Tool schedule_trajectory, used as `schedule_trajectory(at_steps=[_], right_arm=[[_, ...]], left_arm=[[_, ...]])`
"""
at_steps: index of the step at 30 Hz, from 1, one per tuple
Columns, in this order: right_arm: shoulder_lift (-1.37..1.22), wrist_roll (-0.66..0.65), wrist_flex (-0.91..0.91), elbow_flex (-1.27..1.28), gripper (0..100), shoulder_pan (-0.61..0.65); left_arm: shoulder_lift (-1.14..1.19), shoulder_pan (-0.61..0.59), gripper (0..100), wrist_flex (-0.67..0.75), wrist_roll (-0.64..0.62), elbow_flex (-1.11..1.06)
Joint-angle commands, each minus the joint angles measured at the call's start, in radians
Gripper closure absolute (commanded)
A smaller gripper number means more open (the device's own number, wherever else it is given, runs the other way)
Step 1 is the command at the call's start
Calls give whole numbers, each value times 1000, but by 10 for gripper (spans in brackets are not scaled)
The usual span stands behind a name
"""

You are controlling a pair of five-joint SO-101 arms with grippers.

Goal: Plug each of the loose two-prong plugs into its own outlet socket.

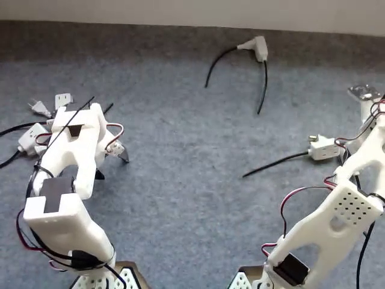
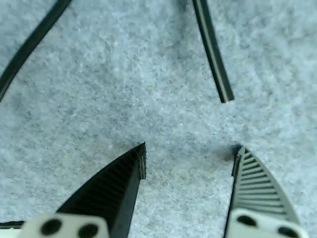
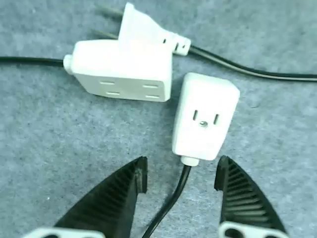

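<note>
My right claw (image 3: 182, 166) and left claw (image 2: 190, 150) gape empty; closing the right could pinch the cord (image 3: 173, 198) and drag its socket (image 3: 203, 116) askew.

Grey felt-like mat (image 1: 180, 180) covers table; pale strip (image 1: 180, 11) along its far edge.

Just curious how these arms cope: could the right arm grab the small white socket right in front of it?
Probably yes. The right gripper is open, and the small socket lies just ahead, its cord running back between the fingers. Nothing covers it, though the larger socket block sits close beside.
</note>
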State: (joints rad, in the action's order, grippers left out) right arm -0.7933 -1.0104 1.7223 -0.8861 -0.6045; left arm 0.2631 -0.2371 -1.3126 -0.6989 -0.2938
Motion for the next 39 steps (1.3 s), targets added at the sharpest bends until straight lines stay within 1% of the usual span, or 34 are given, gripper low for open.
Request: schedule_trajectory(at_steps=[1, 6, 13, 22, 30, 34, 39], right_arm=[[22, -25, 5, 45, 775, -10], [22, -23, -153, 51, 775, -28], [16, -29, -236, 54, 775, -50], [-153, -23, -231, 45, 775, -24], [-179, -21, -228, 51, 777, 4], [-185, -18, -139, 48, 777, 38], [-186, 83, -111, 45, 777, 71]], left_arm=[[-47, 10, 708, 28, -3, 2], [-47, 8, 708, 28, -3, 2], [-47, 12, 708, 28, -3, 2], [-47, 12, 708, 28, -3, 2], [-47, 13, 708, 29, -3, 5], [-47, 13, 708, 29, -3, 5], [-47, 13, 708, 29, -3, 5]])
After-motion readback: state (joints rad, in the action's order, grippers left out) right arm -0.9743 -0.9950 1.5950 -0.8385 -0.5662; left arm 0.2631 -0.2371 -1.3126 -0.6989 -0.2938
